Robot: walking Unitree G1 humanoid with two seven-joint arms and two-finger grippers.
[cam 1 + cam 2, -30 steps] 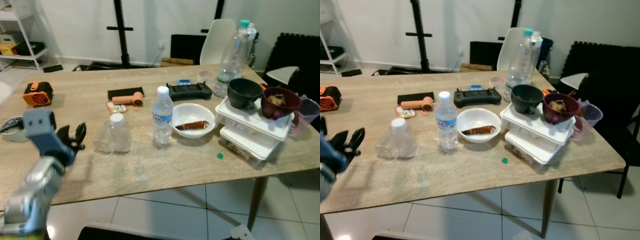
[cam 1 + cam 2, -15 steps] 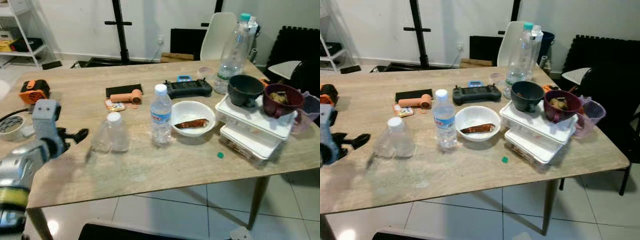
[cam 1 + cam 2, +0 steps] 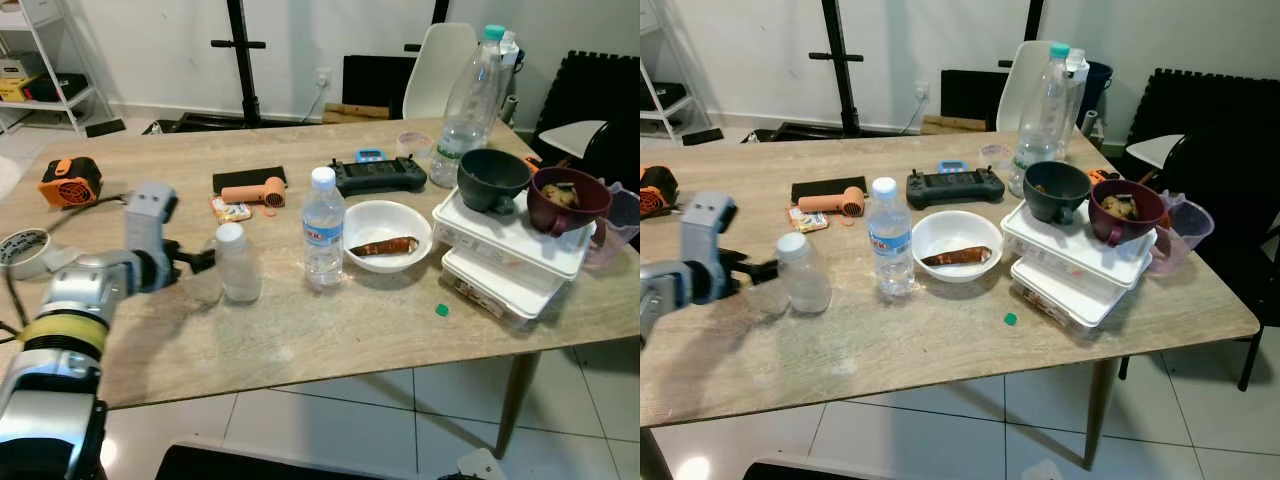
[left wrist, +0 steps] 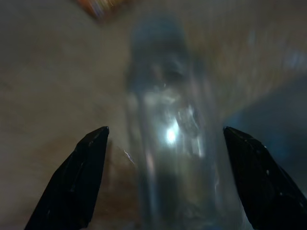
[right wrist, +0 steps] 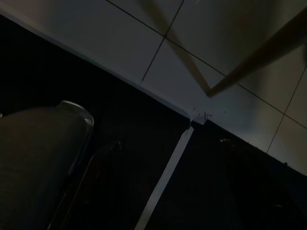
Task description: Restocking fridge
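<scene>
Wooden table [image 3: 300,340] carrying the stock. Left gripper [image 3: 205,262] spread wide, its fingers [image 4: 76,182] flanking the small clear bottle [image 3: 238,264], not yet closed. Judged best: advance until the body sits deep between the fingers, then squeeze gently, since it looks empty and light. Beyond the gripper: stacked lidded boxes [image 3: 505,265], white bowl [image 3: 387,235] holding a brown strip, labelled water bottle [image 3: 323,230]. Right arm idle.

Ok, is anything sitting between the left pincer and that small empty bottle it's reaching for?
Nothing visible. The left pincer is open and level with the empty bottle, right beside it on the table. In the wrist view the bottle sits between the two fingers, with nothing in front.
</scene>
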